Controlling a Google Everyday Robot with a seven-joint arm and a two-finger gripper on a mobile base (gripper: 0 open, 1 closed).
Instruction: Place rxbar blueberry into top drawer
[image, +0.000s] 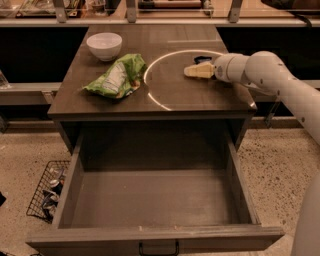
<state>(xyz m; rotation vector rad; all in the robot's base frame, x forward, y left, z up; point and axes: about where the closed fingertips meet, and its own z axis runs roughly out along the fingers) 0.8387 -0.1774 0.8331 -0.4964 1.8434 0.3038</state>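
The rxbar blueberry (202, 59) shows as a small dark sliver on the table top, right behind my gripper and mostly hidden by it. My gripper (192, 70) points left, low over the right part of the table top, inside a bright ring of light. I cannot tell whether it touches the bar. The top drawer (150, 200) is pulled wide open below the table top and holds nothing; its small black handle (157, 248) is at the bottom edge of the view.
A green chip bag (116, 77) lies on the left of the table top (175, 100), with a white bowl (104, 45) behind it. A wire basket (47, 190) with items stands on the floor to the drawer's left. A dark counter runs behind.
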